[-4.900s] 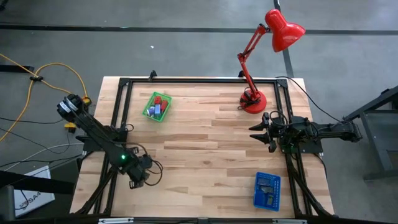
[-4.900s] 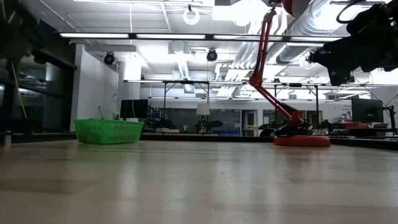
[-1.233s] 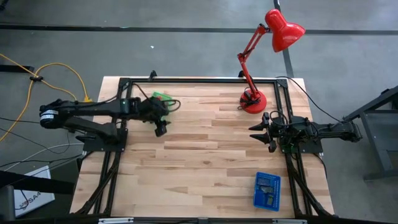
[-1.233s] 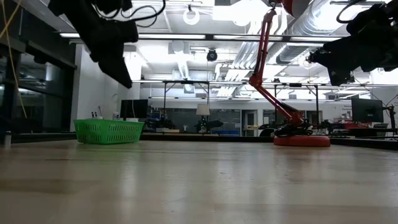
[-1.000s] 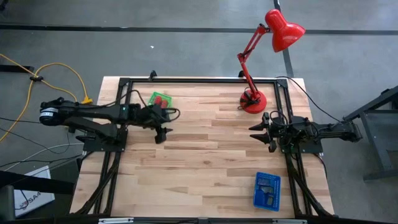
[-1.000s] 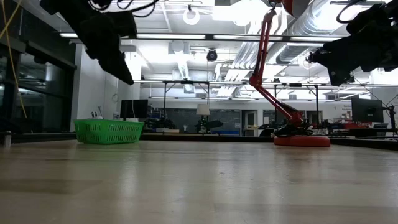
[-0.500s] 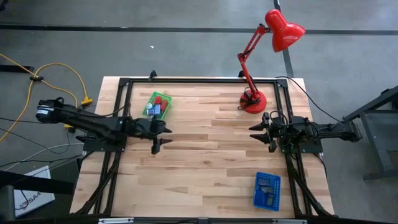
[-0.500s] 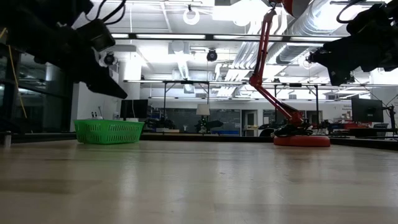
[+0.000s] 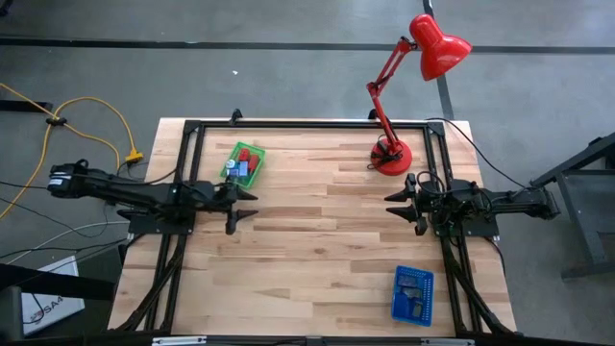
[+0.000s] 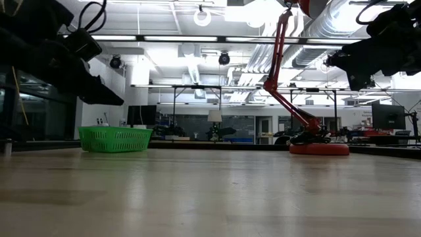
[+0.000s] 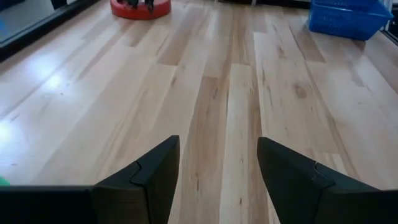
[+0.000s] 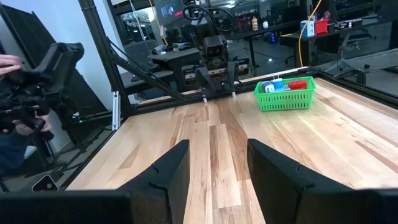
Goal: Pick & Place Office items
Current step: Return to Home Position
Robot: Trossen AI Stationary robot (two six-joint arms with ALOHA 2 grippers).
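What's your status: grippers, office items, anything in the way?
Left gripper open, empty. Right gripper open, empty. Office items in green tray. Red lamp clear of both.

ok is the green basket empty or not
Not empty: a red piece and a blue piece show above the rim of the green basket in the right wrist view.

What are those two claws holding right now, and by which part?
Nothing. The left claw, near the green tray, and the right claw, at the right side of the table, are both open and empty.
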